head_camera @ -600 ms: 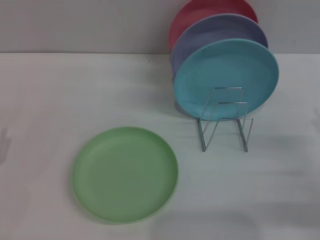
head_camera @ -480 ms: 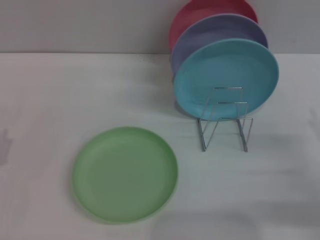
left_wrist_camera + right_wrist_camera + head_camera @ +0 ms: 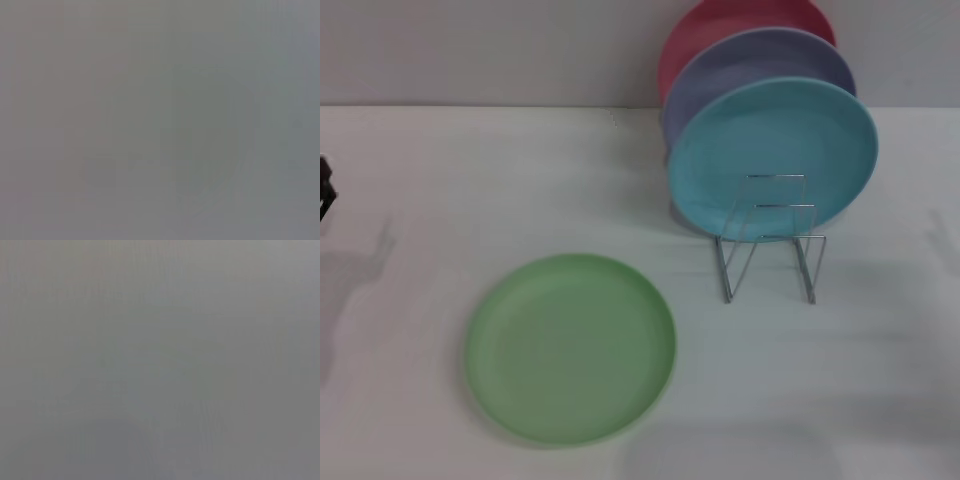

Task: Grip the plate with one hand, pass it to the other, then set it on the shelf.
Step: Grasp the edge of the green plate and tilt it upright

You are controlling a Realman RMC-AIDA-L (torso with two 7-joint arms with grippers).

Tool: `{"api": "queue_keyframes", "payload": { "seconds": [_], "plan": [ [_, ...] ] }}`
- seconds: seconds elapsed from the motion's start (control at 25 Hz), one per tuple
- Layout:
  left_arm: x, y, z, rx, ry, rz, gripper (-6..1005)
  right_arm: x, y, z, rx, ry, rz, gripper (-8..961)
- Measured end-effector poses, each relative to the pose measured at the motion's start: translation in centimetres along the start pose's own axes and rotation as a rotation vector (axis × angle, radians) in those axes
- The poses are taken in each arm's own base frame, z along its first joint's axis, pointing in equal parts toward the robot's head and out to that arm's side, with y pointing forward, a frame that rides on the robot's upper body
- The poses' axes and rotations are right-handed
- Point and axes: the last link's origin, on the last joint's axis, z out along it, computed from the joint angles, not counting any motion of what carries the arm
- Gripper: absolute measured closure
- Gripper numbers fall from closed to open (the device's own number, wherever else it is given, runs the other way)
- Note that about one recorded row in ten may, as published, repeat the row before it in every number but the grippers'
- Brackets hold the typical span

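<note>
Light-green plate (image 3: pixel 570 347) flat on white surface (image 3: pixel 470 180), near-left of wire shelf (image 3: pixel 770 240). Shelf holds turquoise plate (image 3: pixel 772 155), lilac plate (image 3: pixel 740 65), pink plate (image 3: pixel 705 25) upright. Left claw (image 3: pixel 325 190) at edge; spread or pressed together, cannot tell. No writing legible.

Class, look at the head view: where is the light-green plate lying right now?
The light-green plate lies flat on the white table, low and left of centre, in front-left of the wire rack, apart from it.
</note>
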Motion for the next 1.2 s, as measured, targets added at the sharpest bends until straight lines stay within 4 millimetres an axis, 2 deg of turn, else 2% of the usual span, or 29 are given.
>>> {"api": "queue_keyframes", "payload": {
  "seconds": [0.16, 0.28, 0.32, 0.36, 0.4, 0.56, 0.64, 0.84, 1.2],
  "plan": [
    [1.8, 0.2, 2.0, 0.052, -0.123, 0.095, 221, 0.0, 0.2, 0.4, -0.009, -0.002, 0.002, 127],
    [4.5, 0.9, 3.4, 0.067, -0.238, 0.117, 222, 0.0, 0.2, 0.5, -0.012, -0.003, 0.003, 127],
    [5.4, 1.3, 3.7, 0.059, -0.277, 0.112, 222, 0.0, 0.3, 0.6, -0.014, -0.003, 0.003, 127],
    [7.2, 2.5, 4.2, 0.028, -0.379, 0.104, 222, 0.0, 0.3, 0.6, -0.015, -0.002, 0.003, 127],
    [7.2, 2.5, 4.2, 0.028, -0.379, 0.104, 223, 0.1, 0.3, 0.6, -0.016, -0.001, 0.003, 127],
    [10.7, 5.0, 4.5, -0.055, -0.599, 0.091, 223, 0.2, 0.3, 0.4, -0.015, 0.006, 0.005, 126],
    [11.1, 5.3, 4.5, -0.065, -0.628, 0.086, 224, 0.2, 0.3, 0.3, -0.014, 0.008, 0.006, 126],
    [11.4, 6.2, 3.8, -0.162, -0.829, 0.038, 225, 0.4, 0.3, -0.2, -0.015, 0.026, 0.015, 126],
    [8.9, 7.8, 2.7, -0.253, -0.979, 0.029, 227, 0.6, 0.7, -0.6, -0.04, 0.041, 0.023, 126]
  ]
}}
